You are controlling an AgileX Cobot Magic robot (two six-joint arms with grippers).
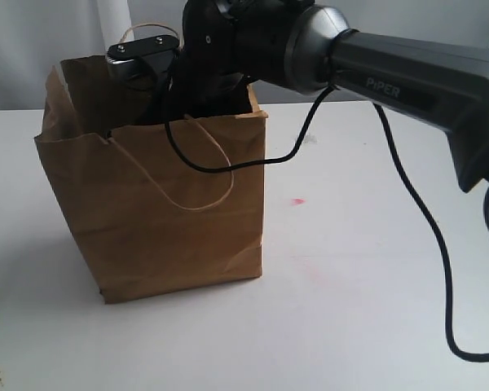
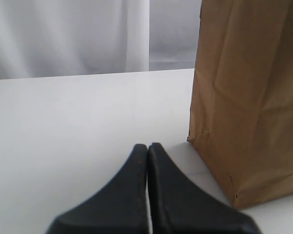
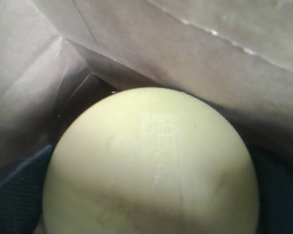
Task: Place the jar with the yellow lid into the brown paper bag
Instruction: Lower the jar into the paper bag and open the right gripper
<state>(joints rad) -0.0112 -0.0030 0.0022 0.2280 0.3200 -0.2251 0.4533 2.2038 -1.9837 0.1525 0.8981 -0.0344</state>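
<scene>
The brown paper bag (image 1: 171, 212) stands upright on the white table, left of centre, its torn top open. My right arm (image 1: 253, 37) reaches over from the right and down into the bag's mouth, so its gripper is hidden in the exterior view. In the right wrist view the yellow-lidded jar (image 3: 151, 161) shows only its round yellow lid, close up, with the bag's inner walls (image 3: 210, 58) around it. Dark fingers (image 3: 14, 195) flank the lid on both sides, shut on the jar. My left gripper (image 2: 147, 148) is shut and empty, well above the table beside the bag's side (image 2: 249, 97).
A black cable (image 1: 424, 220) hangs from the right arm and trails over the white table (image 1: 350, 285) to the right. A small pink mark (image 1: 297, 201) lies right of the bag. A white curtain (image 2: 63, 34) hangs behind the table.
</scene>
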